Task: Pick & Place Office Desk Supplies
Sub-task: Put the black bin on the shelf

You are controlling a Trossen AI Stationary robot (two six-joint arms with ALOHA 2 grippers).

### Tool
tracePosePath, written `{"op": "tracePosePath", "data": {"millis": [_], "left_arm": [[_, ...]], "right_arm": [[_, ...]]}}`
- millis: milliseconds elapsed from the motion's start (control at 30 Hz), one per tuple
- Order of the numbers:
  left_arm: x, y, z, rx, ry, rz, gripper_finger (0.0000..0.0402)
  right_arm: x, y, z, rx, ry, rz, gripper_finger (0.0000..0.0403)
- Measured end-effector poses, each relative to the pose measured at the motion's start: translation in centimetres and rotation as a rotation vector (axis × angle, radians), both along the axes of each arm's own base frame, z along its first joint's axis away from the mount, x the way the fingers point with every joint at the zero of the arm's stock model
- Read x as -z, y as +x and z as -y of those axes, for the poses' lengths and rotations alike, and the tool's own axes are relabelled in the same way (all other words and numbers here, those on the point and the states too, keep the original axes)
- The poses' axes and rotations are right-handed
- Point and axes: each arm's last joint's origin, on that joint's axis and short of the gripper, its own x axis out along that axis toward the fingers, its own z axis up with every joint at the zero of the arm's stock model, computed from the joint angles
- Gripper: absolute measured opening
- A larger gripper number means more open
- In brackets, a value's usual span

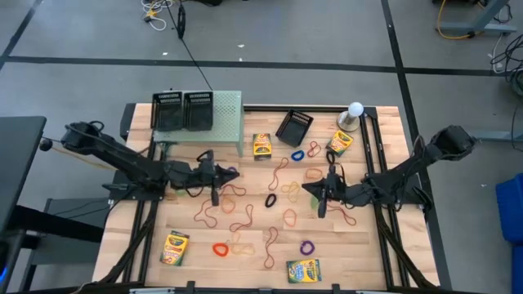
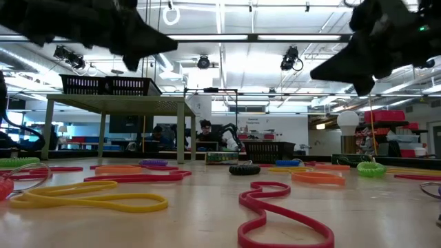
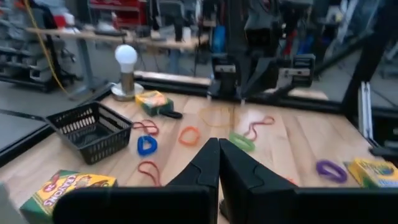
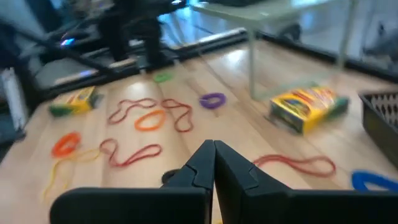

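Both claws closed and empty: left gripper (image 1: 214,194) left of centre, right gripper (image 1: 324,204) right of centre, each hanging over the scattered bands (image 1: 270,199) mid-frame, holding nothing. Risks, as a guess: closed fingers pushing a thin band flat instead of catching it; snagging two overlapping bands where the loops tangle near centre; nudging a crayon box (image 1: 261,145) while reaching past. Counted from above: four crayon boxes, at upper centre, upper right beside the globe (image 1: 354,112), lower left and lower centre; three trays, two on the green stand (image 1: 229,114) at upper left, one tray (image 1: 293,127) tilted on the table at upper centre; bands roughly twenty, too tangled for an exact count.
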Motion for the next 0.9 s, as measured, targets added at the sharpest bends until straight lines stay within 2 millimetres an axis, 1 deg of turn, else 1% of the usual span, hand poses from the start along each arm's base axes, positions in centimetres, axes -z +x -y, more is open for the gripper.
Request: {"op": "tracePosePath", "data": {"millis": [133, 267, 400, 533, 767, 900], "left_arm": [[1.6, -0.3, -0.3, -0.057, -0.010, 0.023, 0.0009], [2.1, -0.1, -0.4, -0.127, -0.016, 0.013, 0.0009], [2.2, -0.1, -0.4, -0.145, -0.012, 0.010, 0.0009], [2.2, -0.1, -0.4, -0.146, -0.009, 0.009, 0.0009], [2.2, -0.1, -0.4, -0.142, -0.009, 0.009, 0.0009], [2.2, -0.1, -0.4, -0.142, -0.009, 0.009, 0.0009]], "right_arm": [[0.4, 0.4, 1.6, 0.116, 0.112, -0.005, 0.0011], [0.7, 0.8, 3.5, 0.244, 0.169, -0.035, 0.0011], [0.5, 1.3, 5.4, 0.393, 0.239, -0.099, 0.0019], [0.9, 1.1, 7.1, 0.530, 0.303, -0.131, 0.0053], [0.9, 0.9, 10.7, 0.707, 0.359, -0.083, 0.0131], [0.8, 1.2, 12.6, 0.779, 0.379, -0.069, 0.0154]]}}
